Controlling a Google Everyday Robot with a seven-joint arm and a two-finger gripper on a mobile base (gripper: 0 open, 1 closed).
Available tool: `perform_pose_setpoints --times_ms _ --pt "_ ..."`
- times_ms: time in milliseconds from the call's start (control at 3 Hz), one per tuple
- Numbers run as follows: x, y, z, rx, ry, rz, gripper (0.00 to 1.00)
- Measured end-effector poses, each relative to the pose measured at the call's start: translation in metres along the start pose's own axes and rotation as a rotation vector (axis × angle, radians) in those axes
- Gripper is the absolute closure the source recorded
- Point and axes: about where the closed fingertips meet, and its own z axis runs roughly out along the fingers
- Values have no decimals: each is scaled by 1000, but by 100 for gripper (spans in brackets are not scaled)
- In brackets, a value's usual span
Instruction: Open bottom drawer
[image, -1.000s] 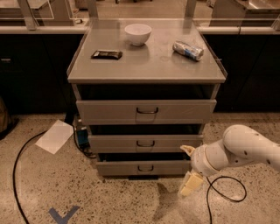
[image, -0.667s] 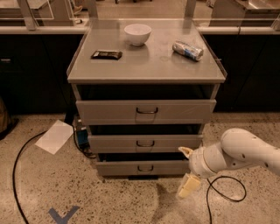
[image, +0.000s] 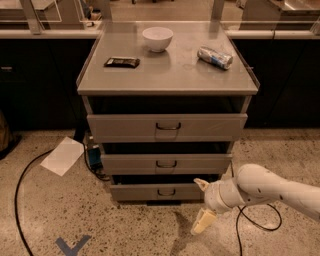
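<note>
The bottom drawer is the smallest grey front, lowest of three on the grey metal cabinet, with a small dark wire handle at its centre. Its front sits slightly forward, with a dark gap above it. My gripper is at the end of the white arm coming in from the right. It hangs just right of and in front of the drawer's right end, apart from the handle. Its two cream fingers are spread open, one fingertip near the drawer front and the other lower over the floor. It holds nothing.
The mid-sized drawer and the tallest drawer stand above. The cabinet top holds a white bowl, a dark bar and a crushed can. A sheet of paper, black cables and blue tape lie on the speckled floor.
The arm and gripper have shifted slightly left, toward the bottom drawer. The drawers have not moved.
</note>
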Motion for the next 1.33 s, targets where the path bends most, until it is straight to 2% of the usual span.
perform_pose_setpoints --times_ms 333,667,1000,1333 --pt "27 -12 45 -16 13 16 0" --pt "27 -9 48 -19 5 8 0" --pt "47 -7 69 -45 -20 19 0" --pt "77 -4 108 -95 -37 33 0"
